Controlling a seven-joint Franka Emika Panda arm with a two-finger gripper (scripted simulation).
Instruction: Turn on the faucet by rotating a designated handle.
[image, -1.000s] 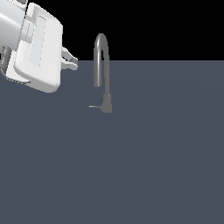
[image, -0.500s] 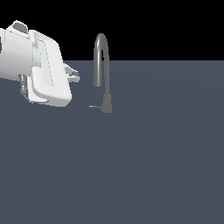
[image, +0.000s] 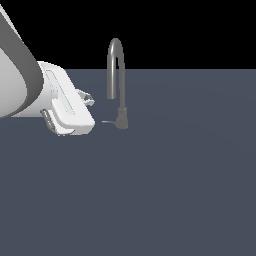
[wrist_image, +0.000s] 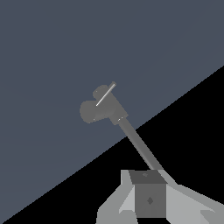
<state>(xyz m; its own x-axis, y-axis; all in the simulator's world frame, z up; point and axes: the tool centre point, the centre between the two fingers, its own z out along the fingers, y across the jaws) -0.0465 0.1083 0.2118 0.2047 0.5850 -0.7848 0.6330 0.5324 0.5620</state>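
While the faucet (image: 116, 85) stands upright in the upper middle of the exterior view, its base resting on the flat grey surface (image: 165, 190), the gripper (image: 67, 116) sits to its left at mid-height, near but apart from it. The handle (image: 108, 121) is a thin pale lever poking out of the base toward the exterior view's left, roughly level with the lower edge of the white hand. Nothing is held; how wide the jaws stand I cannot tell, since the fingers are mostly hidden behind the hand's body in the exterior view, and the wrist view shows only a blocky grey part near its lower edge.

This looks like the approach step, with 0 contact made so far. In the wrist view the faucet (wrist_image: 98, 107) lies at the centre, the handle (wrist_image: 106, 93) a bright sliver across its base. The next move probably calls for closing the gap toward the lever's free tip, then pushing it sideways around the base.
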